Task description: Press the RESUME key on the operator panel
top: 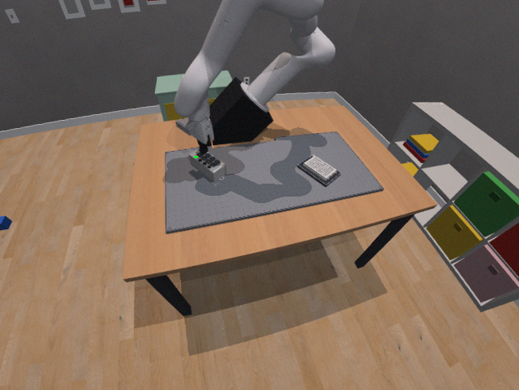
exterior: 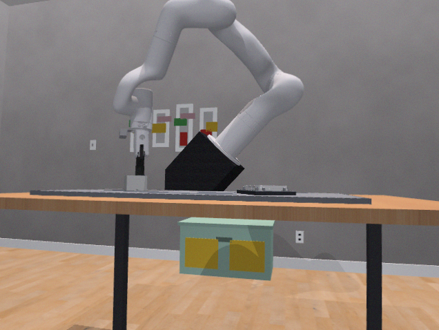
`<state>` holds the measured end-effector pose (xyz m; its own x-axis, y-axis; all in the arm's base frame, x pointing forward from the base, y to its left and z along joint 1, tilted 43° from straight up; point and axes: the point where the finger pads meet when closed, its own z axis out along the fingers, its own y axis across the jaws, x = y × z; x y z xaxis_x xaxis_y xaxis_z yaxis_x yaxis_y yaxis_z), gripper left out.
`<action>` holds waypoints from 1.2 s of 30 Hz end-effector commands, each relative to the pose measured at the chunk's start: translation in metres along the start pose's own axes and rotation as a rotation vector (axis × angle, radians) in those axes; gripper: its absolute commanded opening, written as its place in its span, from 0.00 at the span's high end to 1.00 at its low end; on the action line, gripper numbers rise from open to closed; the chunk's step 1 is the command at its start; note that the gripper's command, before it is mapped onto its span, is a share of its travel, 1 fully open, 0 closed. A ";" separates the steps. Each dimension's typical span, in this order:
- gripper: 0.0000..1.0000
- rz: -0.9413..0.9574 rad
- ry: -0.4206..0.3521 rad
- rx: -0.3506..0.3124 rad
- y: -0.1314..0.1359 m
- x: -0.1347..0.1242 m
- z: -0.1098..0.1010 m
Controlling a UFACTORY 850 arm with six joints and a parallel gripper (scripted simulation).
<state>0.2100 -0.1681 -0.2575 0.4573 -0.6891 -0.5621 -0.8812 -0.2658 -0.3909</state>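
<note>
The operator panel (top: 206,164) is a small grey box with a row of dark keys, on the left part of the grey mat (top: 268,178). One green lamp (top: 196,157) is lit at the panel's far left end; the key names are too small to read. My gripper (top: 203,151) is shut and empty, pointing straight down at the far left end of the panel, its tips at or just above the key row. In the side view the gripper (exterior: 139,172) stands right on top of the panel (exterior: 136,182).
A flat black tray with a white ribbed block (top: 318,169) lies on the right of the mat. The arm's black base (top: 237,113) stands behind the panel. A shelf with coloured bins (top: 473,209) is right of the table, a mint cabinet (exterior: 226,248) behind it.
</note>
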 end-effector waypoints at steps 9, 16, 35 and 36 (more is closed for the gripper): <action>1.00 0.000 0.002 0.000 0.000 0.001 -0.007; 1.00 0.000 0.002 0.000 0.000 0.001 -0.019; 1.00 0.000 0.002 0.000 0.000 0.001 -0.047; 1.00 0.000 0.002 0.000 0.000 0.001 -0.049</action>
<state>0.2045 -0.1983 -0.2246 0.4572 -0.6892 -0.5621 -0.8812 -0.2658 -0.3909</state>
